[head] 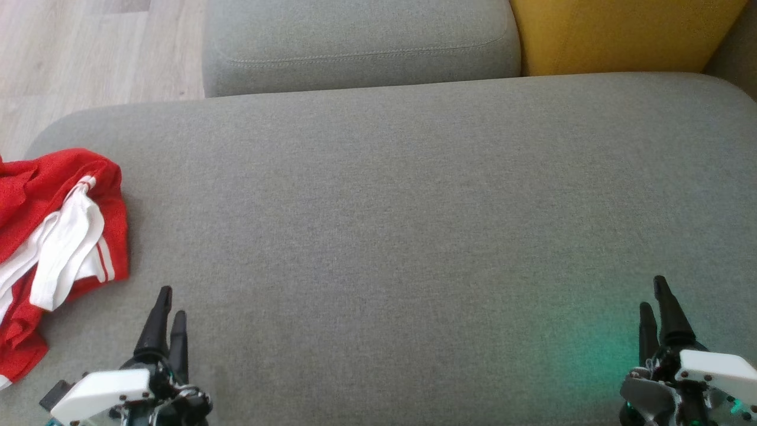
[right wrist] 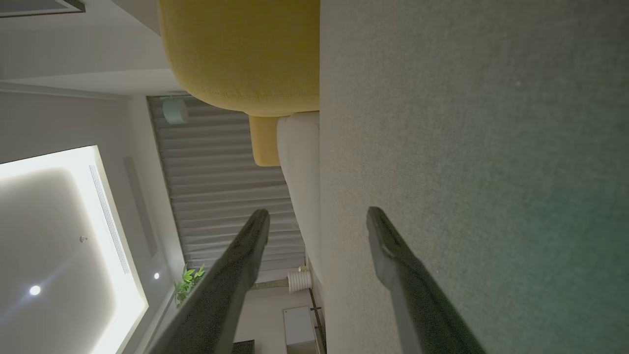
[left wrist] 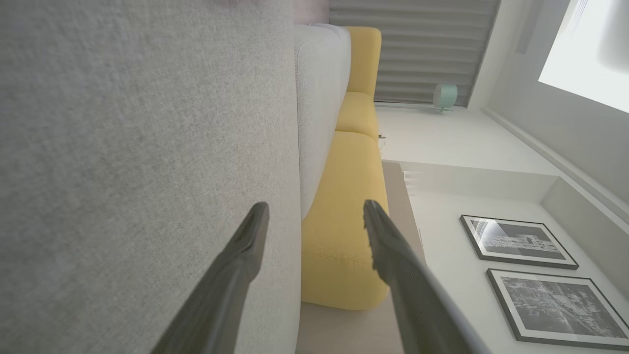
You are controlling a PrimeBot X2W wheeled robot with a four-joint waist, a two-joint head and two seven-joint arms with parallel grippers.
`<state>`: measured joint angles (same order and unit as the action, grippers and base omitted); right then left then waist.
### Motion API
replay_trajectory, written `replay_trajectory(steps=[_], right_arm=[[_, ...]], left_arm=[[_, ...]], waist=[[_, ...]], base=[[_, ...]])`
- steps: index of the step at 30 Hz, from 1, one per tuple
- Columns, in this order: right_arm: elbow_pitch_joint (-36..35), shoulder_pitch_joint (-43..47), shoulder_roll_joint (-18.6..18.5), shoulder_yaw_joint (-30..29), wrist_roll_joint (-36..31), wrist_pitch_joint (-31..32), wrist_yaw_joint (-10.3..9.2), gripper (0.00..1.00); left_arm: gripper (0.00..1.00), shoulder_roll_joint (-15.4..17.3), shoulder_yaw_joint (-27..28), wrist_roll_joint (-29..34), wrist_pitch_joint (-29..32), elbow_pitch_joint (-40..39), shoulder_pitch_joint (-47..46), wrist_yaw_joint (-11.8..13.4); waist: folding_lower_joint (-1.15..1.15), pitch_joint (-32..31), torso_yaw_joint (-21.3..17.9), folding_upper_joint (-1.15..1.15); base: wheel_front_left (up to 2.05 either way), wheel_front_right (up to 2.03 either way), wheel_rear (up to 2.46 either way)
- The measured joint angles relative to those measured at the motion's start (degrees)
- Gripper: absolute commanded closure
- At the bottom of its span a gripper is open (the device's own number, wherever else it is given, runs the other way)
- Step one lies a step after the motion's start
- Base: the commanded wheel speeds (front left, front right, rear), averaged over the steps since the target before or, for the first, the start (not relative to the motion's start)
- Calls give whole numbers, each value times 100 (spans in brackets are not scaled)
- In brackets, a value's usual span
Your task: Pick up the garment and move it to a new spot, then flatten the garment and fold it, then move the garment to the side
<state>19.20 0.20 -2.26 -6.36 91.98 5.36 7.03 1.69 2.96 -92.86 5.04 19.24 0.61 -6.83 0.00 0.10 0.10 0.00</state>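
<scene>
Red fabric with white panels and stripes: the garment point(head: 56, 236) lies crumpled at the left end of the grey seat cushion point(head: 384, 207), partly cut off by the left edge of the head view. Not flattened, not folded.

Left gripper point(head: 172, 302): low in the head view, close beside the garment's lower right hem, fingers pointing up the frame. Not touching the cloth; a strip of bare grey upholstery shows between them. In the left wrist view the left gripper point(left wrist: 315, 206) has its two dark fingers spread apart with nothing between them. That view takes in grey cushion point(left wrist: 147, 147), a yellow cushion point(left wrist: 344, 221) and two framed pictures point(left wrist: 516, 241).

Right gripper point(head: 652, 293): lower right of the head view, well apart from the garment, with the width of the seat between them. In the right wrist view the right gripper point(right wrist: 318, 212) also has its fingers spread, empty. A green glow falls on the upholstery beside it.

Behind the seat are a grey back cushion point(head: 361, 41) and the yellow cushion point(head: 621, 32). Pale wood floor point(head: 89, 47) is at upper left.
</scene>
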Motion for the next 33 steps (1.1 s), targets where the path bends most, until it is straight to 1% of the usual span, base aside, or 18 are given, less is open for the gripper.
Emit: replay_trajectory(steps=[6,12,15,17,20,26,33], right_arm=[[-40,0,-2,58,-140,-110,0,0],[-133,-16,-29,144,-509,-216,0,0],[-231,-27,-44,168,-877,-288,0,0],[-256,-27,-46,168,-966,-294,0,0],[-388,-32,-51,180,-1274,-319,0,0],[-526,-74,-53,227,-1717,-319,0,0],[-644,-79,-62,310,-2286,-372,0,0]], left_arm=[[0,1,-54,27,-85,-45,0,0],[0,5,-98,376,-216,-111,-27,0],[0,7,-93,738,-270,-266,-91,0],[0,5,-94,823,-280,-299,-98,1],[0,5,-100,1170,-370,-433,-98,1],[0,5,-199,1483,-450,-527,-98,1],[0,5,-263,2153,-534,-647,-98,-1]], waist=[[0,-11,11,0],[0,-31,21,0],[0,-45,28,0],[0,-49,30,0],[0,-61,34,0],[0,-72,35,0],[0,-86,38,0]], base=[[0,0,0],[0,0,0],[0,0,0],[0,0,0],[0,0,0],[0,0,0],[0,0,0]])
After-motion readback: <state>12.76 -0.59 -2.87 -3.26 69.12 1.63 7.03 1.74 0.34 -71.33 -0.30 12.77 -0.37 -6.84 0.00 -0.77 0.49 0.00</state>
